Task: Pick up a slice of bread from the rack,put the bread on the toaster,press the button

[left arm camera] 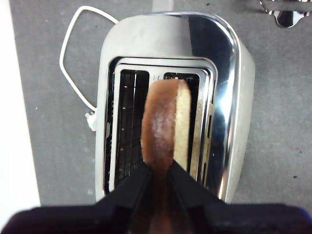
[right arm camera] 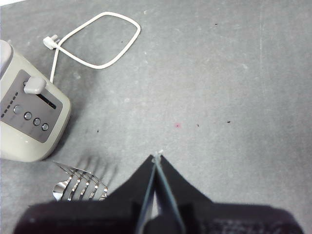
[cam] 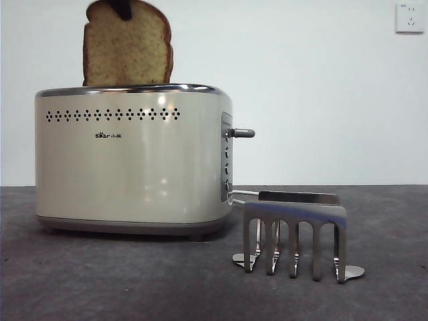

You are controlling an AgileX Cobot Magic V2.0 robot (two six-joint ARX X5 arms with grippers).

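The slice of bread (cam: 127, 50) stands upright with its lower edge down in the cream toaster (cam: 134, 167). My left gripper (left arm camera: 160, 170) is shut on the slice of bread (left arm camera: 165, 122) at its crust, above the toaster (left arm camera: 229, 87) and over one of its slots. Only a black tip of that gripper (cam: 122, 8) shows at the top of the front view. The silver rack (cam: 294, 231) stands with nothing in it, to the right of the toaster. My right gripper (right arm camera: 157, 161) hangs shut and holds nothing, above bare table near the rack (right arm camera: 80, 183).
The toaster's lever (cam: 242, 133) and a column of round buttons (cam: 227, 167) are on its right end, facing the rack. A white power cord (right arm camera: 95, 41) loops on the grey table behind the toaster. A wall socket (cam: 408, 17) is on the back wall.
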